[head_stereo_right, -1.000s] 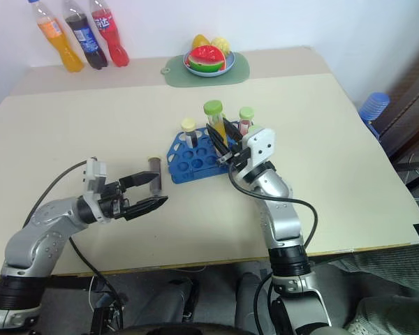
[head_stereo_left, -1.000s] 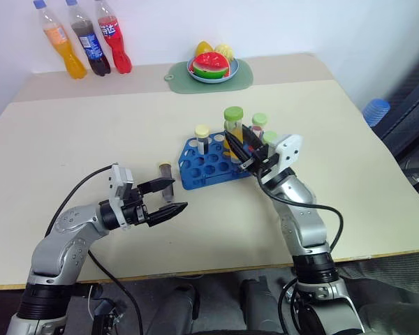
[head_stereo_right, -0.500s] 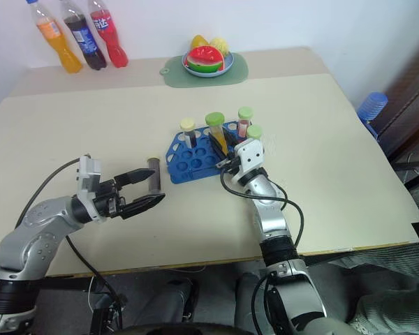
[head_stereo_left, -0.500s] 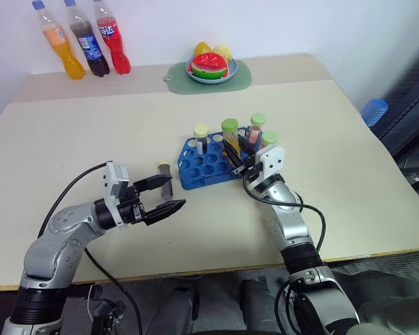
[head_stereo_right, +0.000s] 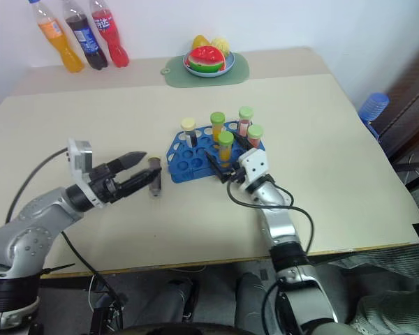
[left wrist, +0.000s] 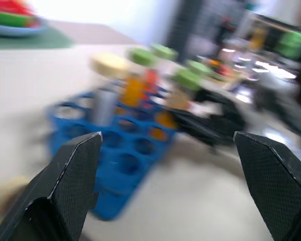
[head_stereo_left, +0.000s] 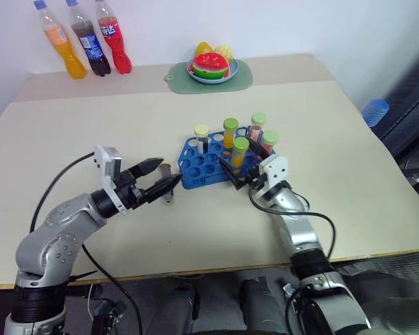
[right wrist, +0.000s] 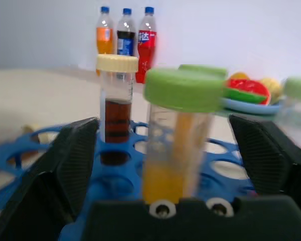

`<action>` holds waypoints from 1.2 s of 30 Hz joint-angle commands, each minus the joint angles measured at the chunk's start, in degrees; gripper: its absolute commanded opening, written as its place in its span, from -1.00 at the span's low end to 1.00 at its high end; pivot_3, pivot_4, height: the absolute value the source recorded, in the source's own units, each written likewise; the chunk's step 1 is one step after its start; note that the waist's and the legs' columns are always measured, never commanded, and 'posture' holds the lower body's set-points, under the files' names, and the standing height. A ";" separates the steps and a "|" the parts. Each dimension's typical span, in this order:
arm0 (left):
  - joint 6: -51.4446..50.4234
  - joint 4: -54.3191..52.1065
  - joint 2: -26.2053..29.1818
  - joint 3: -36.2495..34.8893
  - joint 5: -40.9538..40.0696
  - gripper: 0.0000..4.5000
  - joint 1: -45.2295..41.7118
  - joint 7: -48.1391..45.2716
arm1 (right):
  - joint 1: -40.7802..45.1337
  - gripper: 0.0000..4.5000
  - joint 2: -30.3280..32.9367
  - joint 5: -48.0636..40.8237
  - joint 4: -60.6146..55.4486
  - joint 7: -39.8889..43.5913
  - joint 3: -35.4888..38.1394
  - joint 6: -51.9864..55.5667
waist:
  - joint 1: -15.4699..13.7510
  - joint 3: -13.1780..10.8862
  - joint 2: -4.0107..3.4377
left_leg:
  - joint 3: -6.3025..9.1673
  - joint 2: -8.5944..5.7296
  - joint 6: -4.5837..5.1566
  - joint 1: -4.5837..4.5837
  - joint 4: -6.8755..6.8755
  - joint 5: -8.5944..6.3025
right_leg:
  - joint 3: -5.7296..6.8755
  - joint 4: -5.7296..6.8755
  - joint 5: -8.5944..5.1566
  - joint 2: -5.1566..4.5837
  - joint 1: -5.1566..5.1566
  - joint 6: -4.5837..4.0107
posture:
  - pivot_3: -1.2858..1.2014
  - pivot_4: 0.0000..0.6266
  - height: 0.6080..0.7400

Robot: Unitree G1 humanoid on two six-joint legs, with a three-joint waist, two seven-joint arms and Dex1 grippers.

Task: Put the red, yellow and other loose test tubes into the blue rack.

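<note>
Two grippers flank the blue rack (head_stereo_left: 213, 162): right gripper (head_stereo_left: 239, 176) at its near edge, jaws apart around the standing yellow-orange tube (head_stereo_left: 240, 153); left gripper (head_stereo_left: 161, 177), jaws apart, beside a brown tube (head_stereo_left: 166, 173) lying on the tabletop (head_stereo_left: 91, 125) just left of the rack.

Rack (head_stereo_left: 208, 166) bright blue. Racked tubes: pale-yellow cap over dark brown liquid (head_stereo_left: 202, 137); green caps over yellow-orange liquid (head_stereo_left: 230, 131) and (head_stereo_left: 239, 151); green caps over reddish-pink liquid (head_stereo_left: 258, 125) and (head_stereo_left: 268, 142). Tube (head_stereo_left: 167, 178) lying on the beige table (head_stereo_left: 77, 139): brownish-grey. Soda bottles: orange (head_stereo_left: 61, 45), cola-dark with blue label (head_stereo_left: 88, 42), red (head_stereo_left: 114, 39), all blue-capped. Fruit plate (head_stereo_left: 211, 72) blue, on green mat (head_stereo_left: 244, 75). Gripper fingers (left wrist: 65, 186) black, textured.
</note>
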State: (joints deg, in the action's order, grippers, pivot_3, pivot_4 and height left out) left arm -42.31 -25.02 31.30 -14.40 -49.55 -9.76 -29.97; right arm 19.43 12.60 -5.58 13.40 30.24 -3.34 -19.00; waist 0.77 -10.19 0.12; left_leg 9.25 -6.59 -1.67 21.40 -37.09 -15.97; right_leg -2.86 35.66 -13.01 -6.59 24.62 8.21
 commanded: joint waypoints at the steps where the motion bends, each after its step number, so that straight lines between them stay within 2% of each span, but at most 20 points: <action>1: -12.47 -3.61 0.92 -3.59 -6.03 0.94 -3.48 15.56 | -4.14 0.97 4.61 -2.70 -12.08 3.90 -0.19 7.05 | 0.00 0.00 0.00 | 0.01 0.01 0.01 -0.01 0.01 0.00 | 0.00 0.01 0.00 0.01 0.00 0.00 | 0.03 -0.52 1.00; 4: -36.22 1.90 0.78 -6.78 -14.09 0.94 -14.27 31.82 | -12.21 0.97 13.98 -7.21 -24.13 10.68 1.57 15.11 | -0.50 -0.01 0.04 | 0.09 -0.01 0.15 0.01 -0.02 -0.08 | 0.01 0.06 -0.01 0.02 0.00 0.01 | 0.03 -0.52 1.00; 7: -46.53 8.77 -1.89 -10.90 -21.02 0.94 -22.45 41.58 | -16.97 0.97 20.42 -11.07 -31.30 14.38 3.46 20.25 | -0.92 0.00 0.12 | 0.15 -0.07 0.17 -0.01 -0.10 -0.10 | 0.04 0.10 -0.04 0.02 -0.10 0.06 | 0.03 -0.52 1.00; 10: -50.19 16.93 -1.09 -10.38 -28.26 0.94 -27.28 51.33 | -20.65 0.97 26.00 -16.21 -36.87 18.48 6.79 24.45 | -0.41 0.00 0.14 | 0.12 -0.05 0.15 -0.05 -0.09 -0.09 | 0.03 0.15 -0.04 0.02 -0.09 0.06 | 0.03 -0.52 1.00; 12: -50.19 22.61 0.20 -8.56 -32.75 0.94 -29.82 58.11 | -22.10 0.97 28.69 -19.08 -39.27 20.43 8.93 26.82 | -0.17 0.00 0.15 | 0.13 -0.04 0.06 -0.06 -0.05 -0.04 | 0.03 0.15 -0.05 0.02 -0.07 0.07 | 0.03 -0.52 1.00; 16: -47.36 32.24 -1.20 -5.27 -41.84 0.94 -33.95 72.99 | -21.51 0.97 30.58 -19.89 -39.59 21.26 10.48 28.48 | -0.48 0.04 0.36 | 0.15 -0.04 -0.01 -0.04 -0.09 -0.01 | 0.03 0.17 -0.05 0.02 -0.07 0.07 | 0.03 -0.52 1.00; 20: -37.92 35.46 -2.08 1.54 -53.44 0.94 -35.14 88.69 | -20.22 0.97 30.69 -19.49 -39.43 21.50 10.62 28.88 | -1.55 0.04 0.38 | 0.10 -0.08 -0.17 -0.03 -0.13 0.07 | 0.01 0.17 -0.05 -0.10 -0.05 0.08 | 0.03 -0.52 1.00; 24: -30.40 36.58 -1.75 8.21 -62.38 0.94 -35.08 99.02 | -19.34 0.97 30.89 -20.46 -40.76 21.57 10.97 30.31 | -1.71 0.06 0.43 | 0.10 -0.13 -0.20 0.01 -0.17 0.09 | 0.00 0.18 -0.04 -0.15 -0.04 0.08 | 0.03 -0.52 1.00; 30: -24.62 40.02 -4.35 12.75 -63.44 0.94 -36.59 105.80 | -20.31 0.97 34.93 -22.90 -42.67 26.24 12.64 32.07 | -1.85 0.07 0.43 | 0.10 -0.17 -0.21 0.01 -0.17 0.09 | 0.00 0.17 -0.04 -0.17 -0.04 0.08 | 0.03 -0.52 1.00; 36: -23.34 46.63 -6.43 14.12 -60.01 0.94 -39.42 104.73 | -21.31 0.97 36.67 -23.87 -43.11 27.34 14.73 33.46 | -2.23 0.08 0.46 | 0.06 -0.18 -0.21 0.01 -0.18 0.10 | 0.00 0.17 -0.05 -0.17 -0.03 0.08 | 0.03 -0.52 1.00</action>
State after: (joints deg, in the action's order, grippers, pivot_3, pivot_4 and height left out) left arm -66.25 20.65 24.85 -0.25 -111.01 -48.03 75.15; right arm -1.80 48.43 -28.44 -27.73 57.16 9.74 14.65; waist -1.45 -10.11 0.58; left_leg 9.30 -6.78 -1.88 21.41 -37.27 -15.88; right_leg -2.87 35.83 -13.05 -6.76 24.59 8.29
